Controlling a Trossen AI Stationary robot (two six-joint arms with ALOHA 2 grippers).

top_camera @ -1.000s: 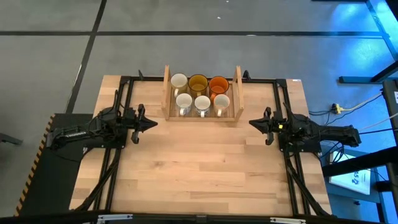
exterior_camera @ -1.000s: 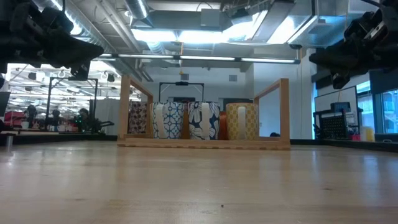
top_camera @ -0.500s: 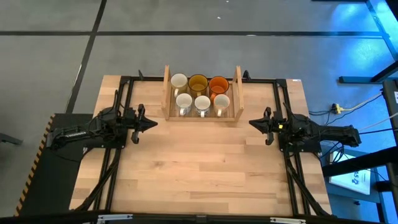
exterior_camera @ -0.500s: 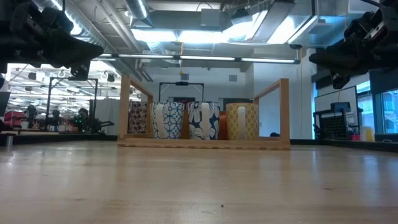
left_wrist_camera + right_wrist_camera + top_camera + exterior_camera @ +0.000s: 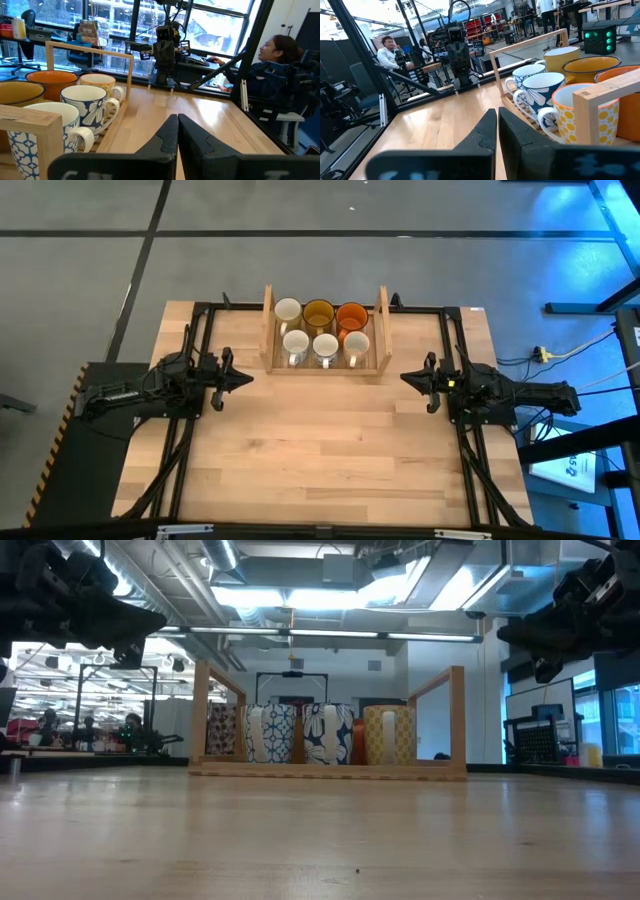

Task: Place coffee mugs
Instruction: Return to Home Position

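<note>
Six mugs stand upright on their bases in two rows inside the wooden rack [image 5: 267, 330] at the table's far middle: cream [image 5: 288, 310], amber [image 5: 319, 313] and orange [image 5: 351, 315] behind, three white patterned ones [image 5: 325, 346] in front. In the low view the patterned mugs [image 5: 328, 733] stand between the rack's end posts. My left gripper [image 5: 246, 378] hovers shut, left of the rack. My right gripper [image 5: 405, 377] hovers shut, right of it. Both are raised above the table and touch nothing; each wrist view shows shut fingers, left [image 5: 177, 131], right [image 5: 497, 125].
Bare wooden tabletop [image 5: 330, 450] spreads across the near half between the two arms. Black arm frames run along both sides [image 5: 190, 460]. A seated person [image 5: 280, 65] shows beyond the table's right side, another person [image 5: 387, 50] beyond its left.
</note>
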